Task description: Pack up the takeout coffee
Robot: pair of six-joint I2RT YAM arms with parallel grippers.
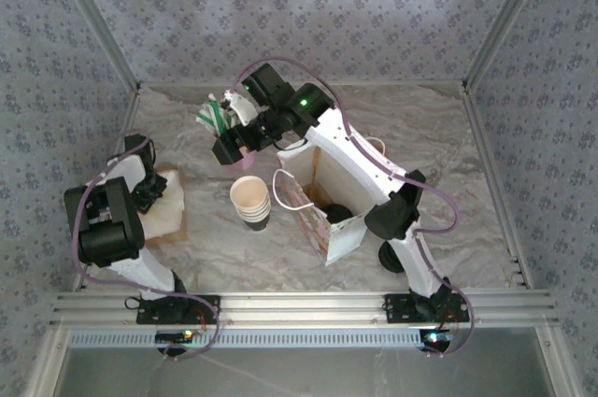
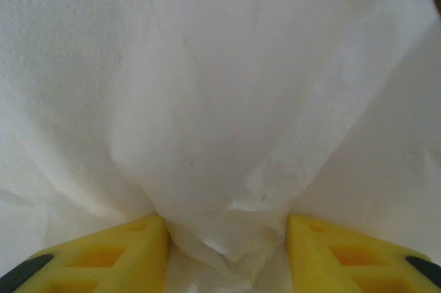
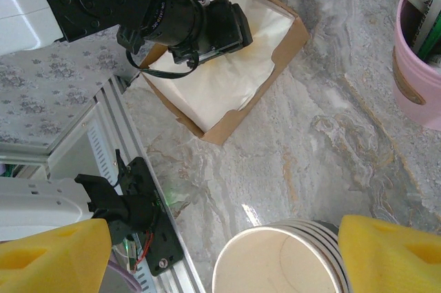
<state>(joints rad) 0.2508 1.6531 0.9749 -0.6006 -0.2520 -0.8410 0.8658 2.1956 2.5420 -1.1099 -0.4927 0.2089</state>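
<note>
An open white paper bag (image 1: 322, 215) stands mid-table, and a dark round shape (image 1: 337, 214) sits inside it; I cannot tell whether that is the takeout coffee. My left gripper (image 1: 149, 193) reaches down into a cardboard box (image 1: 176, 221) of white napkins. Its yellow fingers (image 2: 117, 255) press in on a bunched fold of napkin (image 2: 227, 238) that fills the gap between them. My right gripper (image 1: 235, 147) hangs open behind and above a stack of lidless cups (image 1: 250, 201). In the right wrist view the stack's cream rim (image 3: 289, 265) lies between the spread yellow fingertips (image 3: 393, 251) of the right gripper (image 3: 224, 255), below them and untouched.
A pink cup (image 3: 417, 79) of green and white straws (image 1: 213, 115) stands at the back, close to the right gripper. The napkin box (image 3: 234, 58) sits at the table's left, with the left arm's wrist (image 3: 179, 17) over it. A dark object (image 1: 388, 257) is half hidden behind the right arm.
</note>
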